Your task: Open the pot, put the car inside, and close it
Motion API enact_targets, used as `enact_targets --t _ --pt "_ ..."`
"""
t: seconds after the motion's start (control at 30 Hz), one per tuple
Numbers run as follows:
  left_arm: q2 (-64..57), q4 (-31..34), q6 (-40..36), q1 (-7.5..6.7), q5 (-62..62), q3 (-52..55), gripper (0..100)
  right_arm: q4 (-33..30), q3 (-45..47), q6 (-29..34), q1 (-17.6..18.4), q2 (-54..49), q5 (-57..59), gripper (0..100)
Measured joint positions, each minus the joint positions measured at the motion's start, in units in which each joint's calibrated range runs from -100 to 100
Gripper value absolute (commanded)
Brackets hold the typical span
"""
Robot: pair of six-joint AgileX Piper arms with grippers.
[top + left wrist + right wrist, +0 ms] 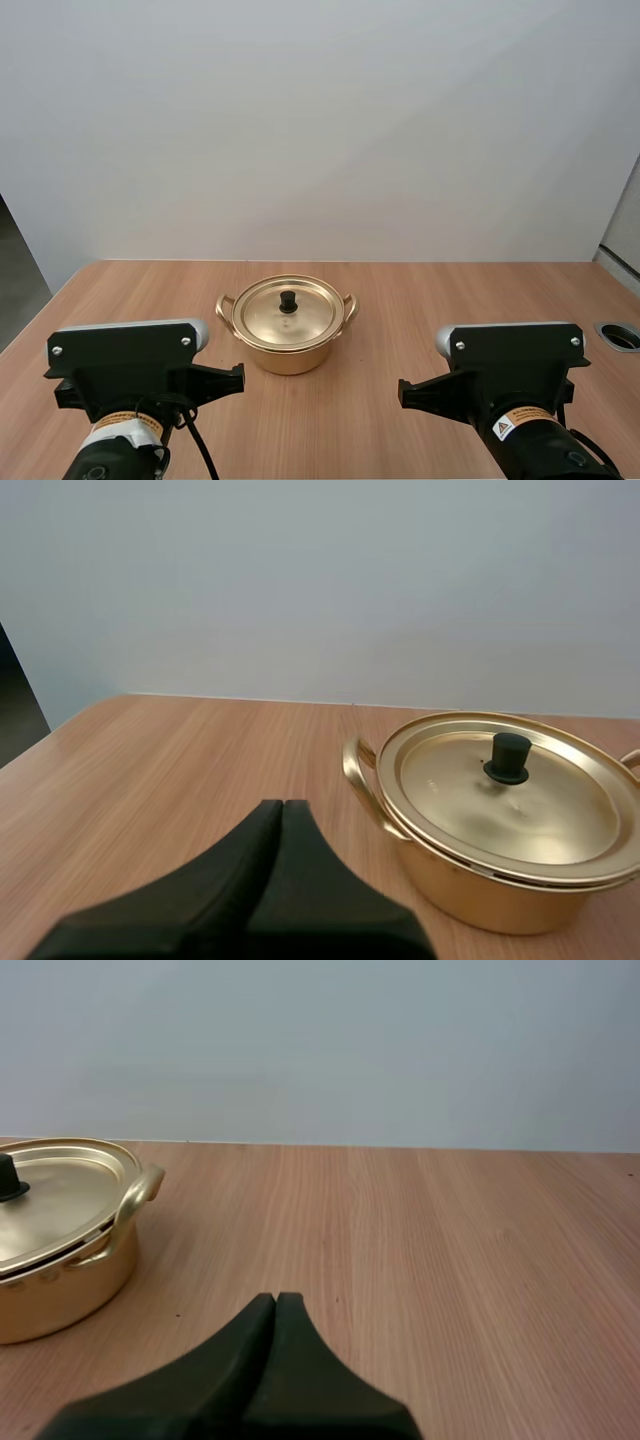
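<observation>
Toward the table's middle, pot [288, 358]: gold and two-handled, upright on the table [470, 300]. It stands about halfway between the far and near edges, a little left of mid-width, and nothing touches it.
Lid [262, 318]: seated flat on the rim, closed all round as far as I can see, with a black knob [288, 300] upright at its centre.
Left gripper [282, 806]: fingers pressed together into one dark wedge, holding nothing. It sits toward the near edge, with the pot near and ahead to its right.
Right gripper [276, 1298]: likewise closed tight and empty, toward the near edge. The pot is farther from it, off to its left, with bare wood ahead.
Step in hand: taking the lid off, not yet begun by my reading.
Which arm: I judge the left better placed, as it is the nearer to the knob.
How to do it well: part the fingers before descending and come straight down over the knob. Centre the knob between the ribbed faces and close low on it. Lift vertically until the lid clears the rim, then move sideways.
Risks: a slanted pull could drag the pot across the wood or tip the lid, and a shallow pinch may slip off the small knob.
Set-down: choose bare wood toward the left edge, leaving the mouth free for the car.
</observation>
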Motion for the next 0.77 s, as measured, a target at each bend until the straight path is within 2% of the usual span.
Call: enact_targets --t 0.77 --pt "0.0 0.0 0.0 0.00 -1.2 0.0 0 0.5 0.0 0.0 0.0 0.0 0.0 0"
